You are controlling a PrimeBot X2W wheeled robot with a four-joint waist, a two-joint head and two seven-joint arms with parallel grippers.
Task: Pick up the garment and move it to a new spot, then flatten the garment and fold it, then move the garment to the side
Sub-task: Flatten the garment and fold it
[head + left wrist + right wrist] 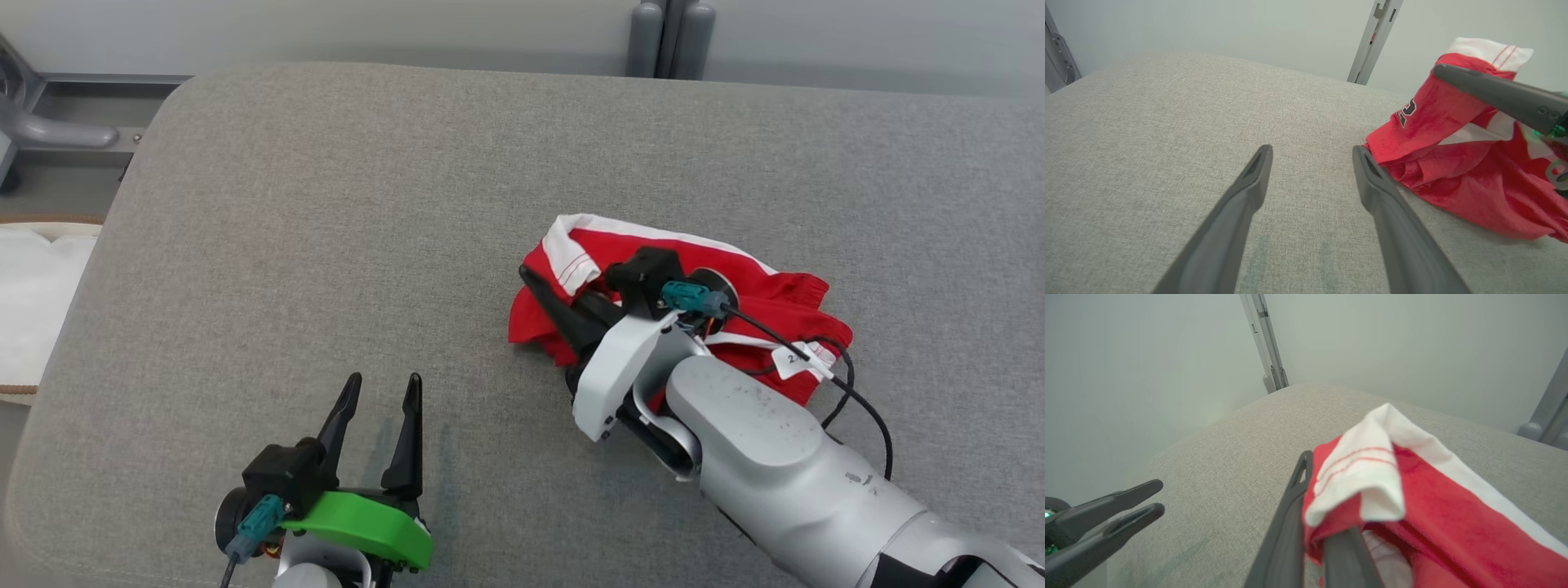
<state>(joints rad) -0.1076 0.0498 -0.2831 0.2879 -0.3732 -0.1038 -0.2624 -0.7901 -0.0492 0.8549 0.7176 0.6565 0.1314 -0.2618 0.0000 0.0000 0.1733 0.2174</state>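
The garment (784, 290), a red jersey-type top with white trim and dark lettering, lies crumpled in a heap on the grey padded table (326, 204), right of centre in the head view. The right gripper (545, 287) reaches into the heap's left side. Its two fingers are pinched together on a fold just beside the white banded hem (571, 253), and cloth drapes over the inner finger in the right wrist view. The bunch stands up a little where it is pinched, but its lower edge rests on the table, so I judge the lift as only just under way.

The left gripper (384, 380) hovers over bare table well to the left of the heap, jaws spread wide and holding nothing.

The task looks to be at its very start: only the first grasp is made and the lift begun. Carrying the garment to a new spot, flattening, folding and moving it aside all remain.
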